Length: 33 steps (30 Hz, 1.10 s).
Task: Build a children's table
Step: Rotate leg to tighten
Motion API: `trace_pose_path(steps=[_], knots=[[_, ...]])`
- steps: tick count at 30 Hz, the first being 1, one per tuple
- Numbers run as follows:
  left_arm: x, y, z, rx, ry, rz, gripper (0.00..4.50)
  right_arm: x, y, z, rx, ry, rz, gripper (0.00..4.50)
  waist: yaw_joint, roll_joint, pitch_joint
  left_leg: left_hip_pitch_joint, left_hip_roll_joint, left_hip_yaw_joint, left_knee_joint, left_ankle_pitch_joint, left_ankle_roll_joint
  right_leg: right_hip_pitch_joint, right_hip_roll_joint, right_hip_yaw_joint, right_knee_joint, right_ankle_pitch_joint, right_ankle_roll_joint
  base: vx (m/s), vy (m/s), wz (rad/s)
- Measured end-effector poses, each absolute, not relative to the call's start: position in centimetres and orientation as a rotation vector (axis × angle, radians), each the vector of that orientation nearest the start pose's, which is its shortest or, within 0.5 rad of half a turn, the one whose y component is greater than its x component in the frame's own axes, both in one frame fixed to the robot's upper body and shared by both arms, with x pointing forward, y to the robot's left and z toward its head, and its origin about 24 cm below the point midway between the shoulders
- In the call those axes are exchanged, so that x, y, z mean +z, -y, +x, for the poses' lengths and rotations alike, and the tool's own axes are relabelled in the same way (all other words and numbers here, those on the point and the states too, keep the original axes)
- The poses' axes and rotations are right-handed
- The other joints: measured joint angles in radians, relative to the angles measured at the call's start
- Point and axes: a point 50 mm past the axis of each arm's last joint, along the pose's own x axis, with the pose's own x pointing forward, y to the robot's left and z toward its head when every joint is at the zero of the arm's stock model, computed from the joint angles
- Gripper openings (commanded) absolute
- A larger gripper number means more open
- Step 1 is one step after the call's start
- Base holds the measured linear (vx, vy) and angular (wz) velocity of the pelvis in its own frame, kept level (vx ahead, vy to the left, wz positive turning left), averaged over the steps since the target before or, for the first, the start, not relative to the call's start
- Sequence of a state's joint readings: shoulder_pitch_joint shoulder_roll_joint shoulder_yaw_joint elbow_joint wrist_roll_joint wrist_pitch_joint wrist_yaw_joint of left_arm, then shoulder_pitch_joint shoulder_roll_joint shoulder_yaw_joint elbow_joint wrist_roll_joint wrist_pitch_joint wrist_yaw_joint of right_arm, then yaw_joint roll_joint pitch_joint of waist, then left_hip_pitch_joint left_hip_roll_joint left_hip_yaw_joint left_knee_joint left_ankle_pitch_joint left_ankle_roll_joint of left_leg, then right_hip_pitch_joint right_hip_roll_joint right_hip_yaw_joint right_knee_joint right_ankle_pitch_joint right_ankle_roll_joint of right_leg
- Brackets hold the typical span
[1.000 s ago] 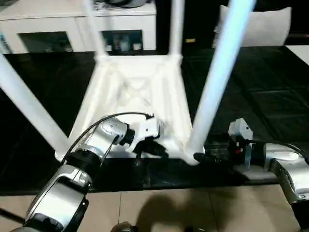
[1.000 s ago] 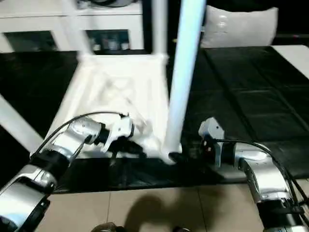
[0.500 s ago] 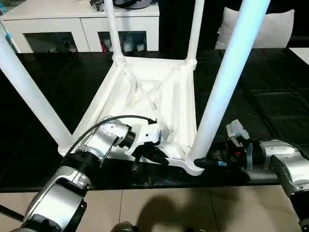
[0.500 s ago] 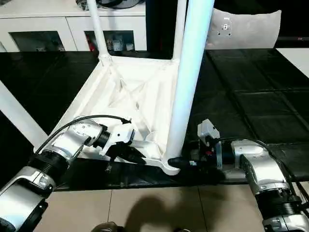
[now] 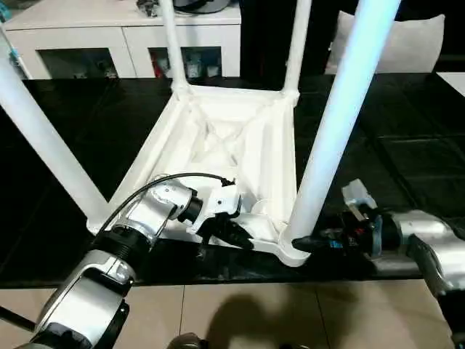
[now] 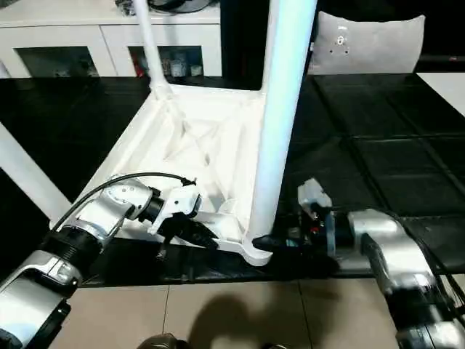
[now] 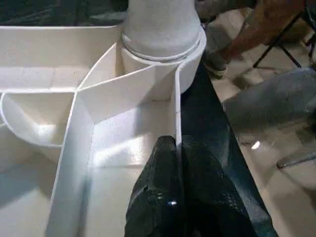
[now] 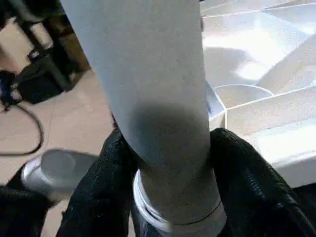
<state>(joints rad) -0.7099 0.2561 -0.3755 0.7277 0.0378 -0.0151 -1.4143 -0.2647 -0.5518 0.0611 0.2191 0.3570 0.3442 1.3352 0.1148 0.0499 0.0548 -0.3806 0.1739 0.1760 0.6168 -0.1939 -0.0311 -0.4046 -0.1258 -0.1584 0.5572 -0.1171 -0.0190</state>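
Upside-down ribbed table sat at the black counter's near edge; left claw pinched its rim, right claw clamped the smooth round leg.

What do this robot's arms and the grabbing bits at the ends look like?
Both forearms are rounded silver tubes with dark ribbed rings at the joints. The left arm has a thin black cable looping over its white wrist block. The right arm carries a small pale block and coloured wiring near the wrist. Each ends in two black, textured fingers.
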Motion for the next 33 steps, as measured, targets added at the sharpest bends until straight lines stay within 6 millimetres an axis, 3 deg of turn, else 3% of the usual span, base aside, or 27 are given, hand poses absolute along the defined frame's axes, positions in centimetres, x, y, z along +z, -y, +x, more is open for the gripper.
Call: trace_pose_path(steps=[4,7,8,10,12,14,16,19,20,25,33], knots=[[5.1,-8.2,32.0,-1.538,-0.438,0.408,0.00,5.9,19.6,27.0,1.119,-0.381,0.018,1.98,-0.028,-0.001,0.000,0.005,0.000,0.001,0.001,0.001,-0.001,0.002,0.000,0.001,0.001,0.000,0.000,0.000,0.000,0.00],[5.0,-7.7,33.1,-1.358,-0.451,0.370,0.00,5.4,18.0,28.8,0.839,-0.342,0.046,1.97,-0.083,-0.003,0.001,0.008,0.001,0.000,0.002,0.001,-0.002,0.004,0.000,-0.004,-0.001,0.000,0.001,0.000,0.000,0.00],[5.0,-7.1,33.4,-1.305,-0.456,0.352,0.00,5.5,17.4,29.5,0.745,-0.337,0.048,1.97,-0.106,-0.001,0.000,0.006,0.002,-0.004,0.002,0.001,-0.002,0.006,0.000,-0.014,-0.010,0.000,0.001,0.000,0.000,0.00],[4.9,-6.3,33.6,-1.254,-0.451,0.328,0.00,5.6,16.9,30.2,0.640,-0.337,0.040,1.97,-0.136,0.001,0.000,0.002,0.005,-0.010,0.001,0.001,-0.002,0.011,0.000,-0.027,-0.023,0.000,0.001,0.000,0.000,0.00],[4.9,-5.7,33.8,-1.193,-0.443,0.312,0.00,5.7,16.0,31.0,0.525,-0.332,0.051,1.97,-0.165,0.002,-0.001,-0.003,0.005,-0.014,0.001,0.000,-0.002,0.012,0.001,-0.030,-0.029,0.000,0.001,0.000,0.000,0.00],[4.9,-5.3,34.1,-1.156,-0.439,0.314,0.00,5.6,15.2,31.4,0.443,-0.324,0.064,1.97,-0.179,0.002,-0.001,-0.003,0.002,-0.017,0.001,0.000,-0.002,0.014,0.001,-0.029,-0.031,0.000,0.001,0.000,0.000,0.00],[5.0,-5.2,34.2,-1.136,-0.436,0.321,0.00,5.6,14.8,31.7,0.407,-0.320,0.069,2.64,-0.186,0.002,-0.001,-0.004,0.000,-0.019,0.001,0.000,-0.002,0.015,0.001,-0.028,-0.031,0.000,0.001,0.000,0.000,0.00],[5.0,-4.6,34.2,-1.130,-0.426,0.336,0.00,5.4,14.4,31.9,0.362,-0.317,0.039,2.70,-0.191,0.002,-0.001,-0.006,-0.002,-0.021,0.001,-0.001,0.000,0.016,0.001,-0.026,-0.032,0.000,0.001,0.000,0.000,0.00],[5.0,-4.4,34.2,-1.135,-0.424,0.337,0.00,5.4,14.5,31.9,0.350,-0.314,0.023,2.99,-0.189,0.002,-0.001,-0.006,-0.003,-0.021,0.001,-0.002,0.001,0.016,0.001,-0.024,-0.032,0.000,0.001,0.000,0.000,0.00],[5.2,-4.3,34.0,-1.177,-0.398,0.361,0.00,5.4,15.3,31.6,0.374,-0.297,-0.006,3.31,-0.179,0.002,-0.001,-0.008,-0.006,-0.021,0.001,-0.004,0.004,0.014,0.001,-0.018,-0.029,0.000,0.000,0.000,0.000,0.00],[5.2,-6.8,32.9,-1.400,-0.309,0.488,0.00,5.8,17.1,27.8,0.621,-0.251,0.036,3.99,-0.101,0.003,-0.002,-0.008,-0.006,-0.019,-0.007,-0.004,0.004,0.003,0.000,-0.013,-0.013,-0.001,0.003,0.000,0.000,0.00]])
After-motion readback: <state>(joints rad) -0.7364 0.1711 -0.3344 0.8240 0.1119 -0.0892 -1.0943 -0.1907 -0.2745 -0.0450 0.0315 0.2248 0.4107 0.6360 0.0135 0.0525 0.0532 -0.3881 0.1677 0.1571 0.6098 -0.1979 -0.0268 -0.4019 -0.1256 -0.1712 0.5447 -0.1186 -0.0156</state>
